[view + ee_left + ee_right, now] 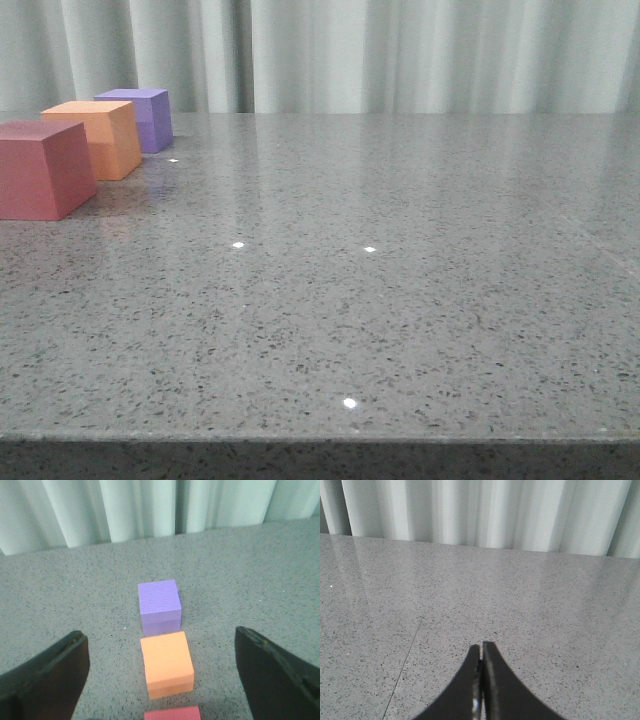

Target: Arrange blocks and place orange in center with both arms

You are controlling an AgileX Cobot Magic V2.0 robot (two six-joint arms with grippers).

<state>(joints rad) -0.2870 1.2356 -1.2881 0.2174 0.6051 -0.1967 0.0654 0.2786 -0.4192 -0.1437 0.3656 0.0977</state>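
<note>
- At far left of the worktop (420, 300): pink-red cube (40, 168), orange cube (100, 138), purple cube (143, 117), lined up nearest to farthest, orange already the middle one.
- Straight ahead of the left gripper (160, 680), jaws spread wide, row centred between them.
- Over bare stone, right gripper (481, 655) pinched closed, empty, well apart from the cubes.

My front camera sits low, looking forward across the surface (400, 300) toward the curtain (400, 50). My left wrist camera looks forward and down at a slant, close over the orange cube (166, 662) and purple cube (159, 605), shared with front. My right wrist camera faces bare surface.
</note>
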